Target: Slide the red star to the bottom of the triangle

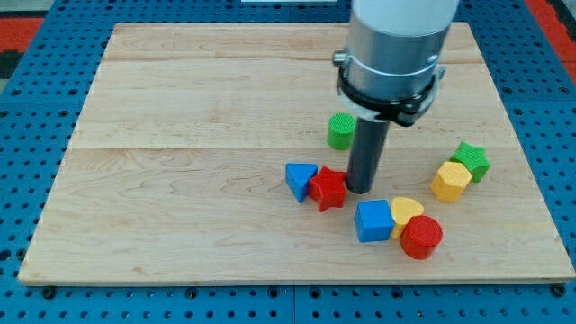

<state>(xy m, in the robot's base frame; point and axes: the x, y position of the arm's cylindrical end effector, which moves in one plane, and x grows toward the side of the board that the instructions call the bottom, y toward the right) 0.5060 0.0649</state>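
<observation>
The red star lies on the wooden board, right of centre and low in the view. It touches the right side of the blue triangle. My tip stands just right of the red star, touching or almost touching its right edge. The dark rod rises from there to the grey arm body at the view's top.
A green cylinder sits above the star. A blue cube, a yellow heart and a red cylinder cluster below right. A yellow hexagon and a green star lie at the right.
</observation>
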